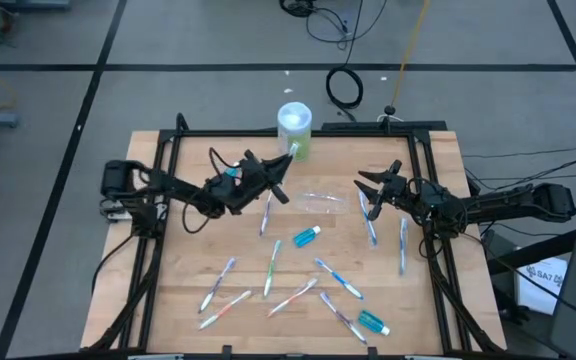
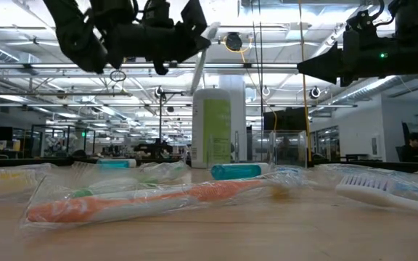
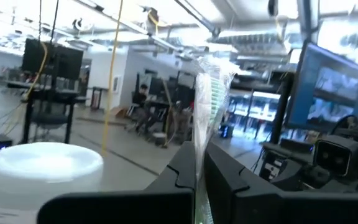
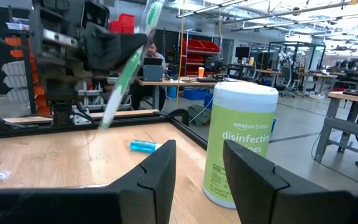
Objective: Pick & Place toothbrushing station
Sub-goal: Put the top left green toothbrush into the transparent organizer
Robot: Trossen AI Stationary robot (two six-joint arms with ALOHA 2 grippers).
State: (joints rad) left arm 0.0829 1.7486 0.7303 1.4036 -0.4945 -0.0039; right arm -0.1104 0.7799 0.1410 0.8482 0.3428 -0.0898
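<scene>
My left gripper (image 1: 268,172) is shut on a green-and-white toothbrush (image 4: 126,68) in a clear wrapper and holds it above the table, near a white wipes canister (image 1: 294,130). The brush head (image 3: 213,87) points up past the fingers. My right gripper (image 1: 366,185) hangs open and empty above the table's right half; its fingers (image 4: 166,168) face the canister. Several toothbrushes (image 1: 273,265) lie flat on the wooden table (image 1: 188,240). One teal tube (image 1: 308,236) lies at the middle, another (image 1: 371,322) near the front. A clear bag (image 1: 320,202) lies flat between the grippers. My left gripper pinches the toothbrush between its two fingers on the upper part of the handle (image 4: 131,50), below the head. The fingers lie across the brush. The brush is clear of the table and tilted, with its head up and its handle end (image 4: 106,121) hanging down.
The wipes canister (image 4: 238,143) stands upright at the table's far middle. A black frame (image 1: 153,230) runs along the table's left and right sides. More toothbrushes (image 1: 404,245) lie near the right side. An orange wrapped brush (image 2: 144,203) lies close to the low camera.
</scene>
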